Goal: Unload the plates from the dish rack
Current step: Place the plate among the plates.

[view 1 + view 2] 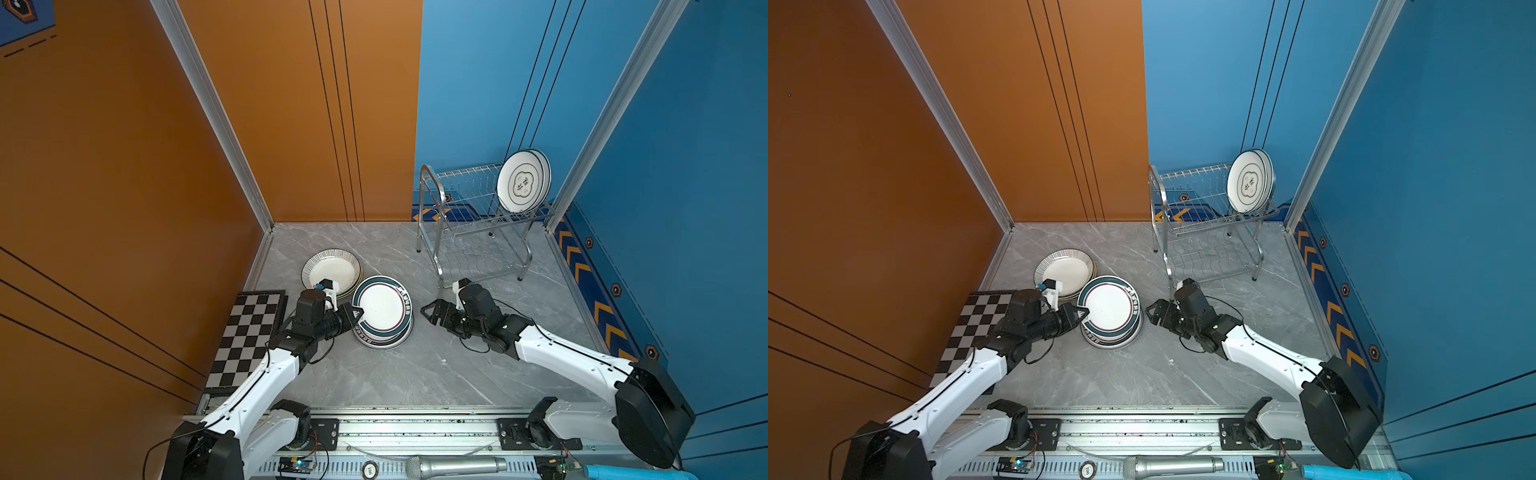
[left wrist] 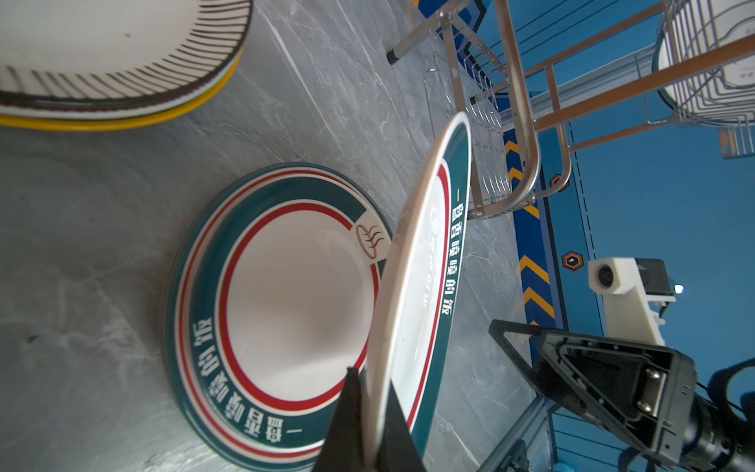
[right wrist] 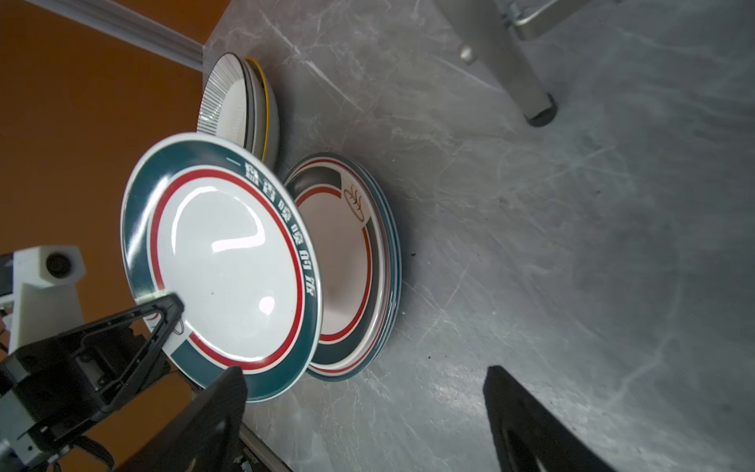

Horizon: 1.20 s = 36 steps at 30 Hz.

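Note:
My left gripper (image 1: pixel 355 311) (image 2: pixel 369 408) is shut on the rim of a white plate with a teal and red band (image 1: pixel 382 304) (image 2: pixel 425 265) (image 3: pixel 228 265). It holds the plate just above a stack of like plates (image 1: pixel 384 338) (image 2: pixel 294 302) (image 3: pixel 351 253) on the floor. My right gripper (image 1: pixel 428 311) (image 3: pixel 363 372) stands open just right of that plate, nothing between its fingers. At the back right, the steel dish rack (image 1: pixel 469 208) (image 1: pixel 1200 208) holds upright plates (image 1: pixel 523 180) (image 1: pixel 1250 180) on its upper tier's right end.
A second stack of plates, the top one with a striped rim (image 1: pixel 332 270) (image 2: pixel 114 53), lies left of the teal stack. A black-and-white chequered board (image 1: pixel 249 332) lies along the orange wall under my left arm. Blue walls close in the rack.

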{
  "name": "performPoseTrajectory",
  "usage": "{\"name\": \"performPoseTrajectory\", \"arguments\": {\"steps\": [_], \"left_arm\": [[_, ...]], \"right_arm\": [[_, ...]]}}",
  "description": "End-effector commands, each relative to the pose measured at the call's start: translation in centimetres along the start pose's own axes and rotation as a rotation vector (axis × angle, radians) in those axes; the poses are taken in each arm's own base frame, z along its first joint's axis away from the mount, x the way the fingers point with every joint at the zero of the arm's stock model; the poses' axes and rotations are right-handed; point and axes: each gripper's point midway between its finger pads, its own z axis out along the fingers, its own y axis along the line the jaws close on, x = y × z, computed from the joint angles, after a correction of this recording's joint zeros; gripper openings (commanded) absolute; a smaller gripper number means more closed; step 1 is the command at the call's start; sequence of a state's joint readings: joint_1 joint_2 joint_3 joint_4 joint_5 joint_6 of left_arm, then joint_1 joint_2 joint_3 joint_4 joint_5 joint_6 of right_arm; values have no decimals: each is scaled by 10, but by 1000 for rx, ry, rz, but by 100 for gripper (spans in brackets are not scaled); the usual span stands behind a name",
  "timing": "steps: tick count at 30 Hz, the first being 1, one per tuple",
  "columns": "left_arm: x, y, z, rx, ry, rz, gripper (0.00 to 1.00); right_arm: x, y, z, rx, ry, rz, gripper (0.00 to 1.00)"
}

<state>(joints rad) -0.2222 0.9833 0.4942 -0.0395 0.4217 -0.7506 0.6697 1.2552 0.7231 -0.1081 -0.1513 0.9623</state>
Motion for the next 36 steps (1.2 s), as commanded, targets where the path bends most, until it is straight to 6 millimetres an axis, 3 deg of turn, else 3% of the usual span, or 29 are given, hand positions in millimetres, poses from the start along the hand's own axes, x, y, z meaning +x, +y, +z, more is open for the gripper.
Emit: {"name": "performPoseTrajectory", "arguments": {"steps": [1,7,23,36], "left_arm": [[2,10,-3,-2,7,-34,0],[5,22,1,-26,21,-74,0],[19,41,21,-77,95,-140,0],[30,51,30,-116,144,-162,17]], "right_arm": [[-8,-27,-15,136,-40,-34,100],[-14,-35,-28,157,-70,-30,100],[-16,-39,-33,163,-80,-27,100],[-15,-38,-33,153,-83,-27,100]]}}
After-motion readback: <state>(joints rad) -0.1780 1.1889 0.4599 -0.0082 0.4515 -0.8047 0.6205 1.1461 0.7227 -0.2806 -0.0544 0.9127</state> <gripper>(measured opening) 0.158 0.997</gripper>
